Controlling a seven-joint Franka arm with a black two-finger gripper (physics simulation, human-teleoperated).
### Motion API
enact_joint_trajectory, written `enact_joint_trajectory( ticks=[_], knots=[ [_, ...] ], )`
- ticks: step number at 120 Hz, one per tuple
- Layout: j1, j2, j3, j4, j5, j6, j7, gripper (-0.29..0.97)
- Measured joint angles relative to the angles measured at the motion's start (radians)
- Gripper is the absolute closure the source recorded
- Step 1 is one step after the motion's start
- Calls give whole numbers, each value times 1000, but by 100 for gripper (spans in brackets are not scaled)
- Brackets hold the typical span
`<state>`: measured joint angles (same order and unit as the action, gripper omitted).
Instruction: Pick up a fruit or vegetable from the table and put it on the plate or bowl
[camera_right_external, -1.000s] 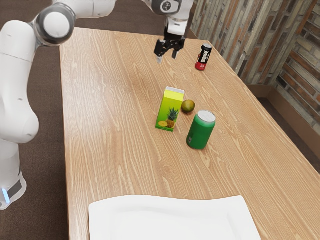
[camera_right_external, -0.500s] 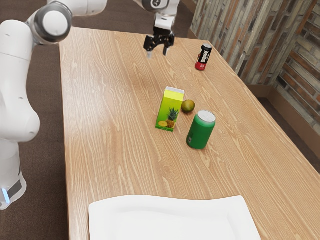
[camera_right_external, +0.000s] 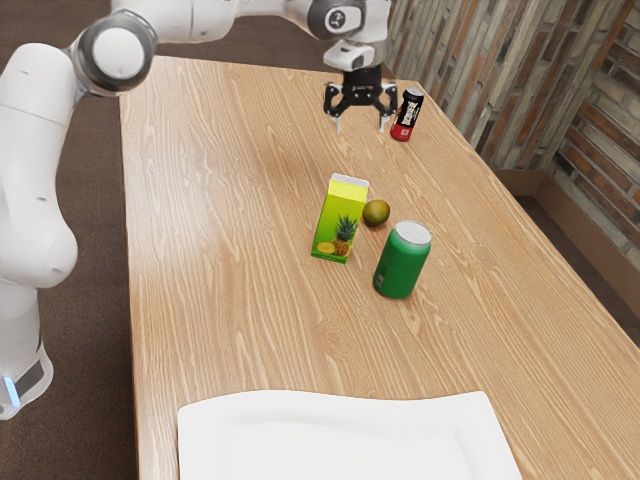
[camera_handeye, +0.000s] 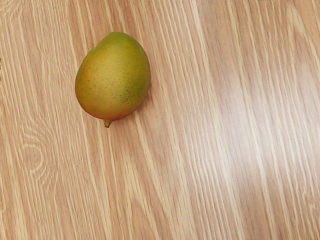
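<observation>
Here, the wooden counter (camera_right_external: 220, 250) runs away from the camera in the exterior view, and its pale grain also lies under the hand in the wrist view. The white arm (camera_right_external: 35, 150) rises at the exterior view's left and reaches across the top toward the far end of the counter. A white square plate (camera_right_external: 345, 440) lies at the near edge, well apart from everything else. Near the middle stands a green can (camera_right_external: 402, 260), upright. Close to it, on the exterior view's left, stands a yellow-green juice carton (camera_right_external: 340, 218) with a pineapple printed on its face. A small red-and-black can (camera_right_external: 406, 114) stands upright near the far edge on the exterior view's right. The black tool (camera_right_external: 360, 122) hangs just beside that small can in the exterior view, pointing down with its fingers spread wide and nothing between them. How high it is above the wood I cannot tell. The fruit (camera_right_external: 376, 212), greenish yellow with a reddish blush, lies on the counter just beside the carton and behind the green can. In the wrist view the fruit (camera_handeye: 113, 76) rests alone on bare wood, with its short stem end showing.
</observation>
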<state>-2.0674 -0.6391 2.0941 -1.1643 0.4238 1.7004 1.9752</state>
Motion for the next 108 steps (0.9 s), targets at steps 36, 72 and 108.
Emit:
enact_joint_trajectory(
  ticks=[36,72,108],
  knots=[
    [-64,-15,31,-1,4,6,248,0],
    [-58,-40,68,-1,5,7,373,0],
    [-51,-30,61,7,146,-106,422,0]
  ],
)
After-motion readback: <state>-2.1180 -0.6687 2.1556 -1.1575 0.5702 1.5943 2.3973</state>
